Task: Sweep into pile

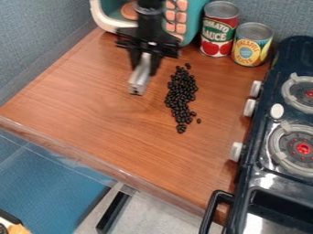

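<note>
Beans [181, 93] just beside the gripper [145, 68].

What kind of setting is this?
Likely a toy kitchen mock-up, probably a robot test setup: a stove with red-centred burners, two food cans, and a robot arm over the wooden counter.

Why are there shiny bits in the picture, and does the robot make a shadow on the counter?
In the camera view, light glints white off the glossy black stove and the silver tool in the gripper; only a faint, soft darker patch shows on the wooden counter below the tool, maybe its shadow.
</note>
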{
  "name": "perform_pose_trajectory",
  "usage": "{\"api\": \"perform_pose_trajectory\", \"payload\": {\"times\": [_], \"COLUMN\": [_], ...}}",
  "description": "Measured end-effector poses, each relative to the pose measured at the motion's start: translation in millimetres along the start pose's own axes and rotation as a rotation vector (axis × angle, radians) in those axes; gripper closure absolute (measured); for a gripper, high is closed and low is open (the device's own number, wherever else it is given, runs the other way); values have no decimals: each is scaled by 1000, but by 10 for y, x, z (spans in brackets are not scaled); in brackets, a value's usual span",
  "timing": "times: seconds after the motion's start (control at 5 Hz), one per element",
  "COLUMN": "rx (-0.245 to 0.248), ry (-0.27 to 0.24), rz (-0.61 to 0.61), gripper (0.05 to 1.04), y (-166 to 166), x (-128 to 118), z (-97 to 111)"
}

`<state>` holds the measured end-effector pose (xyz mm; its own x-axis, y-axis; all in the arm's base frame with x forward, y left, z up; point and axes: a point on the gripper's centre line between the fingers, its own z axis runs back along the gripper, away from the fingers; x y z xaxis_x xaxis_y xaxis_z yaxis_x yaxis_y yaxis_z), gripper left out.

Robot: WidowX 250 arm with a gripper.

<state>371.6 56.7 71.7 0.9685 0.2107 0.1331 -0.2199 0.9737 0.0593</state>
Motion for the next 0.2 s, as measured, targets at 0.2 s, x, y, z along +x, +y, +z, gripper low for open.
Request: {"api": "perform_pose_trajectory", "payload": {"times": [0.2], "rx": [71], "ry": [16], "rz": [140], "gripper": [705], "y": [314], "x": [-31], "z": [32]}}
